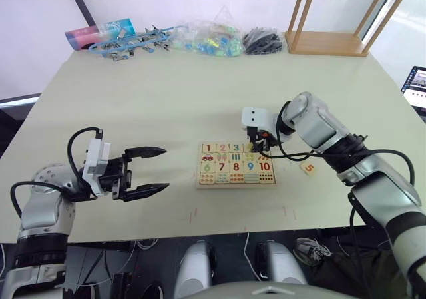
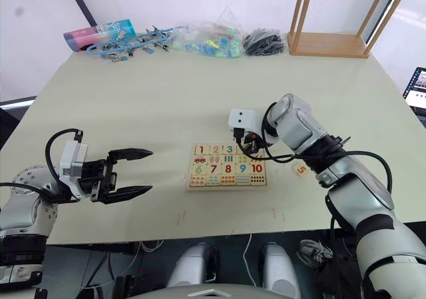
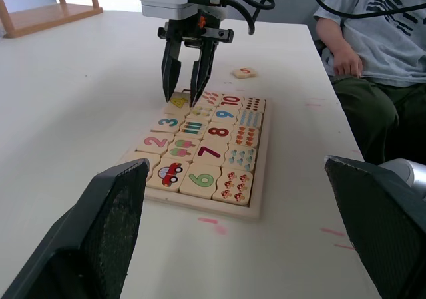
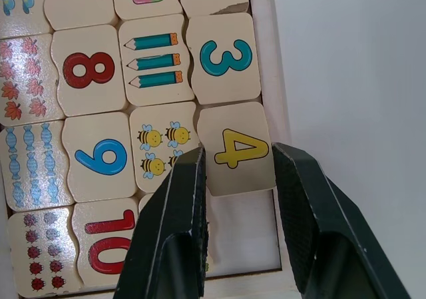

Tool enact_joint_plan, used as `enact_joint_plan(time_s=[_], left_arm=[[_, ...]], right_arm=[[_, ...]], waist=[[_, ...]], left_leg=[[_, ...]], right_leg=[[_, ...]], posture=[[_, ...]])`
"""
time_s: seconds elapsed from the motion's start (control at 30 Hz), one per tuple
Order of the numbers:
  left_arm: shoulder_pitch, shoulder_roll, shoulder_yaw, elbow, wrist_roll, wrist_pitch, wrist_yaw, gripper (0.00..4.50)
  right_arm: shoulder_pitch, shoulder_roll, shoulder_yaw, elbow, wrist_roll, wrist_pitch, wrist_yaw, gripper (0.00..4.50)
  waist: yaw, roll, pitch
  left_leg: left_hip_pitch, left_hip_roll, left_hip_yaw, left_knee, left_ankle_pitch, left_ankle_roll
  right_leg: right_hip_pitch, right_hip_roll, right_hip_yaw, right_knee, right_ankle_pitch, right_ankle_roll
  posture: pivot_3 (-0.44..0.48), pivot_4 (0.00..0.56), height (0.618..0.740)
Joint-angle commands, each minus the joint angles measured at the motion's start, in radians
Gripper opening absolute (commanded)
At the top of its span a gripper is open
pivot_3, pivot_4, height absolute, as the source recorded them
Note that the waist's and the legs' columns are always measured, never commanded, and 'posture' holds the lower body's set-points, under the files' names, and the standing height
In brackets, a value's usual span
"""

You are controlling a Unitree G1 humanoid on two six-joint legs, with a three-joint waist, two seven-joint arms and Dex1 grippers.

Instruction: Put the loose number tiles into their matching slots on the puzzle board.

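**Tile 4 at its slot; tile 5 still loose**

Pale worktop (image 1: 166, 99) carrying the board (image 1: 235, 164) near its middle; bagged clutter (image 1: 213, 39) and an upturned stool (image 1: 333, 26) lie along the far edge, and a seated person (image 3: 373, 52) is visible beyond the right side. Right gripper (image 4: 236, 172) points down over the far row of the board, its fingers narrowly parted on either side of tile 4 (image 4: 234, 148). That tile sits next to tile 3 (image 4: 225, 59) but appears slightly skewed and perhaps not fully bedded; whether the fingers touch it cannot be told. Tiles 1 (image 1: 208, 148) and 2 (image 1: 222, 148) occupy their slots in the same row. The end slot (image 4: 243, 232), beside tile 4, is empty. Tile 5 (image 1: 309, 168) lies on the worktop just right of the board. Left gripper (image 1: 150, 172) hovers wide open and empty, well left of the board. Judged step: seating tile 4. Next move calls for freeing that tile, lifting clear, then reaching right to take tile 5 and bring it to the empty end slot.
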Motion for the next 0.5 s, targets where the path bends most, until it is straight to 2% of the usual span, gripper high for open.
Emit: enact_joint_plan(time_s=[0.03, 0.33, 0.37, 0.4, 0.43, 0.5], left_arm=[[0.005, 0.015, 0.036, -0.016, -0.024, -0.014, -0.014, 4.50], [0.000, 0.011, 0.037, -0.006, -0.019, -0.020, -0.019, 4.50], [-0.001, 0.010, 0.036, -0.005, -0.019, -0.021, -0.019, 4.50], [-0.001, 0.010, 0.036, -0.004, -0.019, -0.022, -0.019, 4.50], [-0.001, 0.010, 0.036, -0.003, -0.019, -0.023, -0.020, 4.50], [-0.003, 0.009, 0.034, -0.001, -0.018, -0.024, -0.020, 4.50]], right_arm=[[-0.012, 0.000, -0.006, -0.018, 0.000, -0.010, 0.005, 0.89], [-0.007, -0.010, -0.002, -0.026, -0.008, -0.032, 0.019, 0.89], [-0.006, -0.012, -0.001, -0.029, -0.009, -0.034, 0.022, 1.69], [-0.005, -0.014, 0.000, -0.032, -0.010, -0.035, 0.025, 1.95], [-0.005, -0.013, -0.002, -0.032, -0.011, -0.034, 0.024, 2.17], [-0.005, -0.012, -0.005, -0.029, -0.012, -0.033, 0.024, 2.17]], waist=[[0.000, 0.000, 0.000], [0.000, 0.000, 0.000], [0.000, 0.000, 0.000], [0.000, 0.000, 0.000], [0.000, 0.000, 0.000], [0.000, 0.000, 0.000]], left_leg=[[0.000, 0.000, 0.000, 0.000, 0.000, 0.000], [0.000, 0.000, 0.000, 0.000, 0.000, 0.000], [0.000, 0.000, 0.000, 0.000, 0.000, 0.000], [0.000, 0.000, 0.000, 0.000, 0.000, 0.000], [0.000, 0.000, 0.000, 0.000, 0.000, 0.000], [0.000, 0.000, 0.000, 0.000, 0.000, 0.000]], right_leg=[[0.000, 0.000, 0.000, 0.000, 0.000, 0.000], [0.000, 0.000, 0.000, 0.000, 0.000, 0.000], [0.000, 0.000, 0.000, 0.000, 0.000, 0.000], [0.000, 0.000, 0.000, 0.000, 0.000, 0.000], [0.000, 0.000, 0.000, 0.000, 0.000, 0.000], [0.000, 0.000, 0.000, 0.000, 0.000, 0.000]], posture=[[0.000, 0.150, 0.738], [0.000, 0.150, 0.738], [0.000, 0.150, 0.738], [0.000, 0.150, 0.738], [0.000, 0.150, 0.738], [0.000, 0.150, 0.738]])
